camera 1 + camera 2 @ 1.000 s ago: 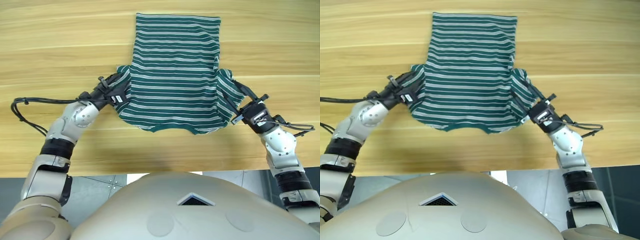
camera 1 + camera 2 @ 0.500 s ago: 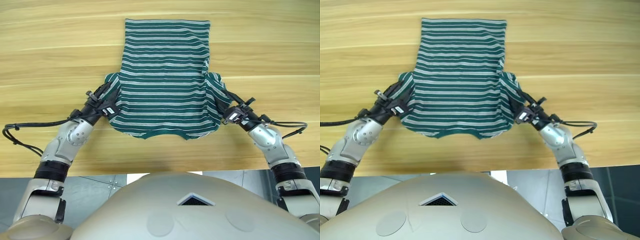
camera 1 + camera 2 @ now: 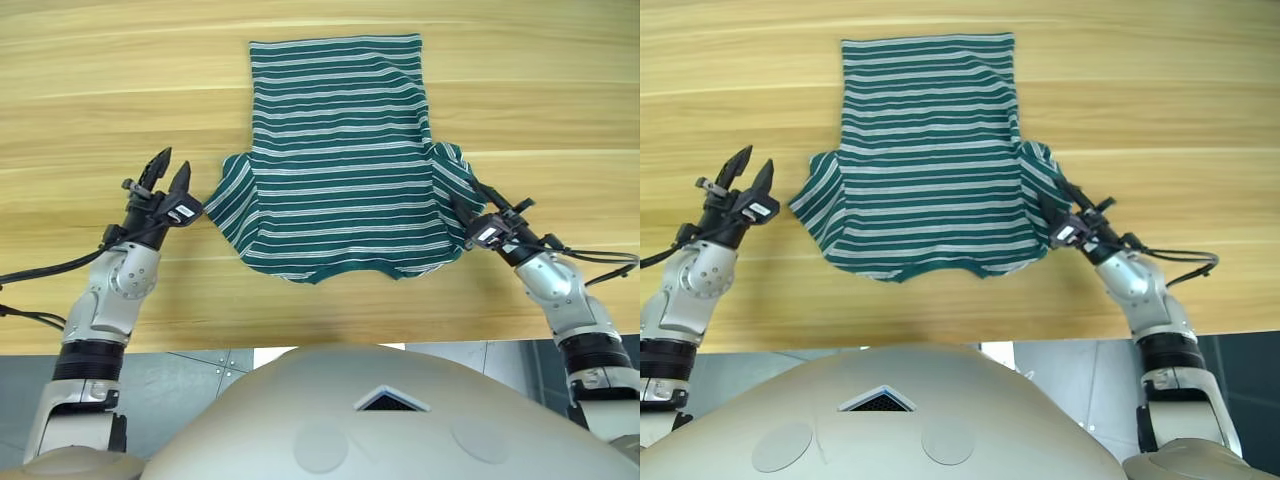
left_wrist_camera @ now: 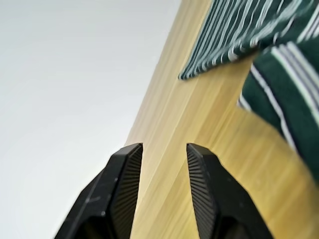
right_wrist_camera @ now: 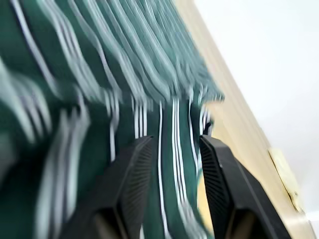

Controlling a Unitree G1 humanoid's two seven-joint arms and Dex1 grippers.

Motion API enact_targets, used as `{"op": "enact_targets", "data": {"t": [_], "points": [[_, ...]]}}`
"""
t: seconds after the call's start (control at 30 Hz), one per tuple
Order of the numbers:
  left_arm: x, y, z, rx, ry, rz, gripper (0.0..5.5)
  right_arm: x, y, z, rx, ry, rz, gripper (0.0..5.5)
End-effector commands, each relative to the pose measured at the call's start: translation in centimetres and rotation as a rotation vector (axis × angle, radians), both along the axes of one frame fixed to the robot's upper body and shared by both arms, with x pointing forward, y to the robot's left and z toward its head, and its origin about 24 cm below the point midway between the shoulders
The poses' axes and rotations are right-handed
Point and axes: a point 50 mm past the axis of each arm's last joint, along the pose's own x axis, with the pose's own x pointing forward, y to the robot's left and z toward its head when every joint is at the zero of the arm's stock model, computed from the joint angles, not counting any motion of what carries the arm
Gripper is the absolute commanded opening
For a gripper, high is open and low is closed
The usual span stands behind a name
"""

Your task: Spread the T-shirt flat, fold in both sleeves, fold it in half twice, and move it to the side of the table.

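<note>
While one dark green T-shirt with thin white stripes lies on the single light wooden table, I count two black two-fingered grippers flanking it, one at each of its two short sleeves. From where I stand the shirt's body runs straight away from the robot, its far edge square and its near edge wavy, close to the table's front. Both sleeves flare outward, neither folded in. On the robot's left, the left gripper hangs just beside the left sleeve, clear of the cloth, its two ribbed fingers spread apart over bare wood. On the other side, the right gripper sits at the right sleeve; its two fingers stand apart too, with striped fabric lying in the gap between them and bunched a little around them
</note>
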Motion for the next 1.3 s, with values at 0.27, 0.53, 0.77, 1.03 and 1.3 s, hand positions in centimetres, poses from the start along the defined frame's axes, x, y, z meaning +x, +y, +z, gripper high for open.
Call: {"op": "enact_targets", "data": {"t": [0.27, 0.53, 0.77, 1.03, 1.3], "points": [[-4.0, 5.0, 4.3, 0.050, -0.102, 0.165, 1.61, -0.1, 1.6, 5.6, 0.407, -0.186, 0.066, 1.68], [-9.6, -1.5, 0.1, 0.215, 0.385, -0.331, 1.61, 0.9, 2.3, 5.7, 0.418, -0.165, 0.081, 1.68], [-8.1, 1.2, -0.8, 0.412, 0.444, -0.242, 1.61, 0.5, 1.8, 4.7, 0.363, -0.134, 0.071, 1.68], [-4.1, 0.3, -2.2, 0.449, 0.360, -0.285, 1.61, -0.2, 1.5, 4.2, 0.358, -0.126, 0.035, 1.68], [-3.6, 0.2, -2.9, 0.465, 0.356, -0.298, 1.61, -0.3, 1.3, 3.9, 0.363, -0.122, 0.015, 1.68]]}}
